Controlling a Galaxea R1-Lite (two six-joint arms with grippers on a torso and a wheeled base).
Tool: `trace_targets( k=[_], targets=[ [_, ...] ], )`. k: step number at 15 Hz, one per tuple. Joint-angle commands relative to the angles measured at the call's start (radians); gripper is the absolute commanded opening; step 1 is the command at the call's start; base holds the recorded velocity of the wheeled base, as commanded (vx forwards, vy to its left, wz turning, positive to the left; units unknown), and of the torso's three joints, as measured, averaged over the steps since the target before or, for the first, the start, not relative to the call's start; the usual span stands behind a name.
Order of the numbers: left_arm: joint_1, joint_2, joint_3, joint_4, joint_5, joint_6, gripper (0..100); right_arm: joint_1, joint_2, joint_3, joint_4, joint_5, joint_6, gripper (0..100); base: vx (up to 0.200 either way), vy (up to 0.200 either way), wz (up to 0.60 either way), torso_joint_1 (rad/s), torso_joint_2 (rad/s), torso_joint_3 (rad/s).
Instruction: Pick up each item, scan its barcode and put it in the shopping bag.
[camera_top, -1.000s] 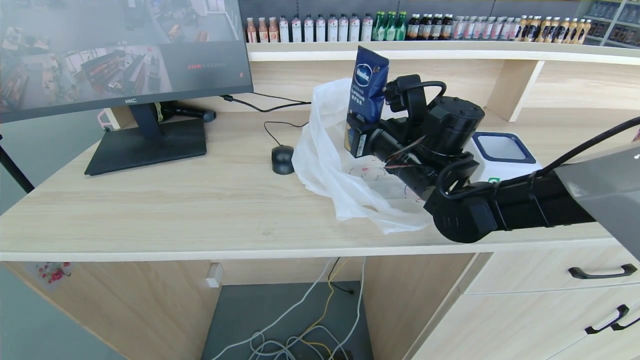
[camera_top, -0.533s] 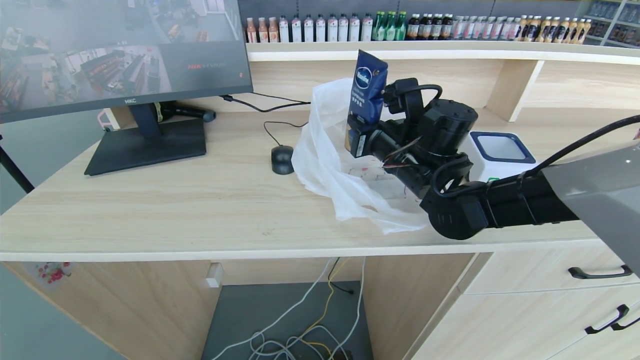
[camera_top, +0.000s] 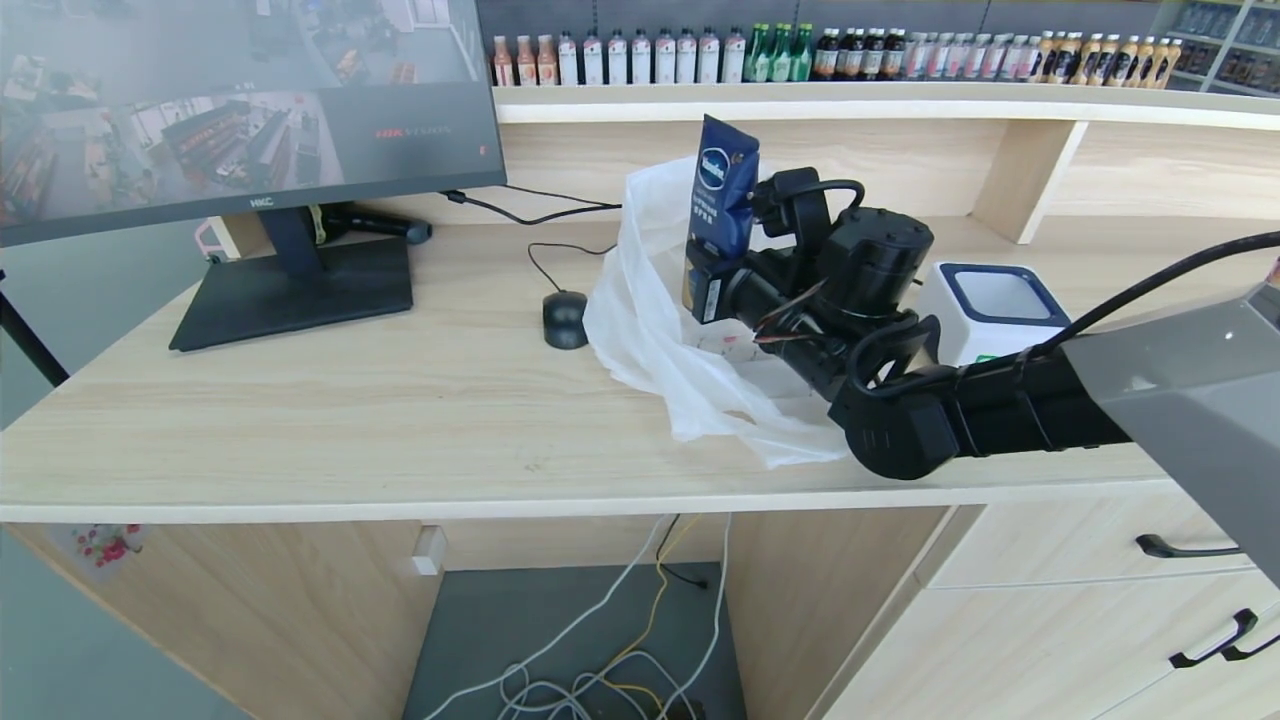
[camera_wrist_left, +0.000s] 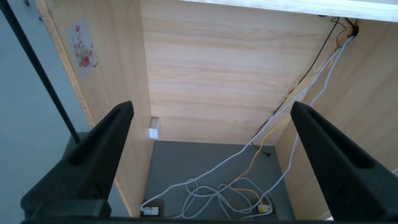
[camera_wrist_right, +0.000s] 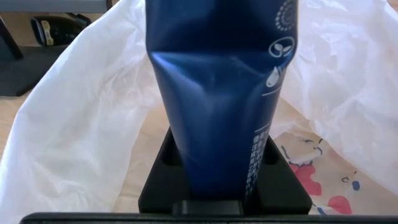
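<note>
Blue tube (camera_top: 722, 200), clamped upright by right gripper (camera_top: 708, 282), is being shifted further over shopping bag (camera_top: 640, 325) mouth, so scan is judged done & drop-in next; left gripper (camera_wrist_left: 208, 115) jaws are spread wide.

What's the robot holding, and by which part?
The right gripper holds the blue tube upright by its bottom end; the left gripper holds nothing.

Our right arm (camera_top: 1000, 415) comes in over the counter's (camera_top: 400, 400) right front edge toward its middle. The wrist is roughly level, and the right gripper (camera_top: 708, 288) is clamped on the lower end of the blue tube (camera_top: 722, 190), which is held upright. Our left gripper (camera_wrist_left: 211, 162) sits lower than the countertop, out in front of it, with its fingers (camera_wrist_left: 93, 155) spread wide.
</note>
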Motion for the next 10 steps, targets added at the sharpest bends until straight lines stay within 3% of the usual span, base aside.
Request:
trace_targets(
  k=[1, 10],
  targets=[
    [0.000, 0.000, 0.000, 0.000, 0.001, 0.000, 100, 0.000, 0.012, -0.001, 0.007, 0.001, -0.001, 0, 0.000, 0.000, 0.00, 0.000, 0.00, 0.000],
    [0.000, 0.000, 0.000, 0.000, 0.001, 0.000, 100, 0.000, 0.012, -0.024, 0.064, 0.001, 0.001, 0, 0.000, 0.000, 0.00, 0.000, 0.00, 0.000]
  ],
)
